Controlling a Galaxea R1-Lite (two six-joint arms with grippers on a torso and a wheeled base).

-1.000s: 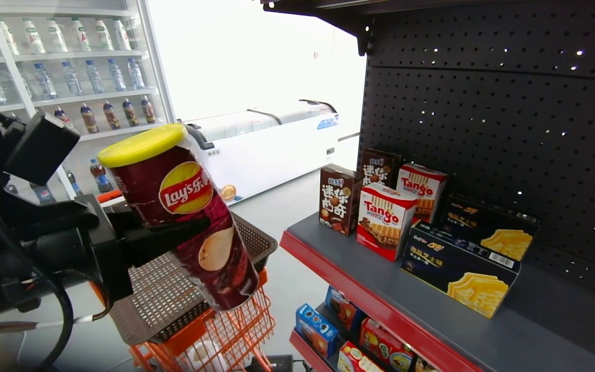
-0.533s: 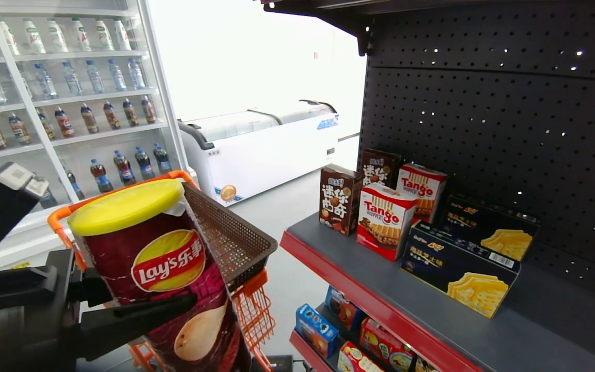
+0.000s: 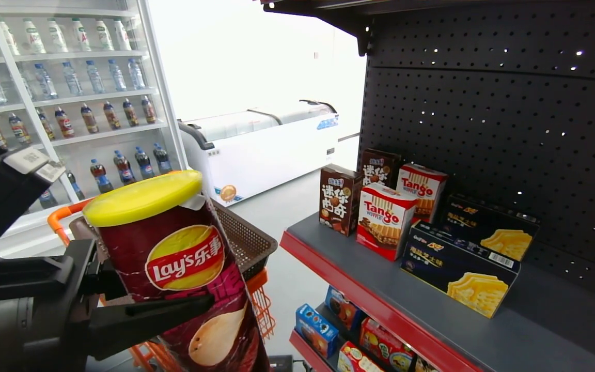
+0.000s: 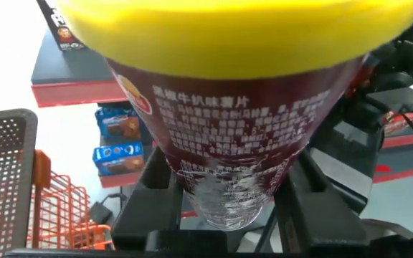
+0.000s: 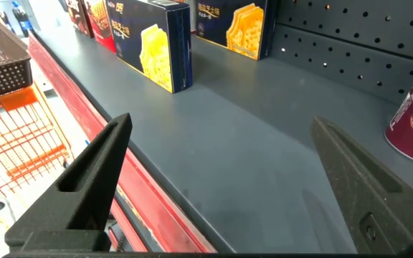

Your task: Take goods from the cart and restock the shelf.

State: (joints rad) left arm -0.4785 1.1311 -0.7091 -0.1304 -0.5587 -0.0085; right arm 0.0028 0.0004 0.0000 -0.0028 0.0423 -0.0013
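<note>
In the last second the left gripper (image 3: 158,294), clamped round the middle of the yellow-lidded chip can (image 3: 173,248), dipped and then rose a little toward the shelf (image 3: 432,315). The can is now clear of the cart (image 3: 248,240) behind it, so placing it looks like the next step. The right gripper (image 5: 221,122) hangs with its jaws apart over bare shelf. The can and the boxes (image 3: 385,219) beyond it carry logos and print, left unread.
</note>
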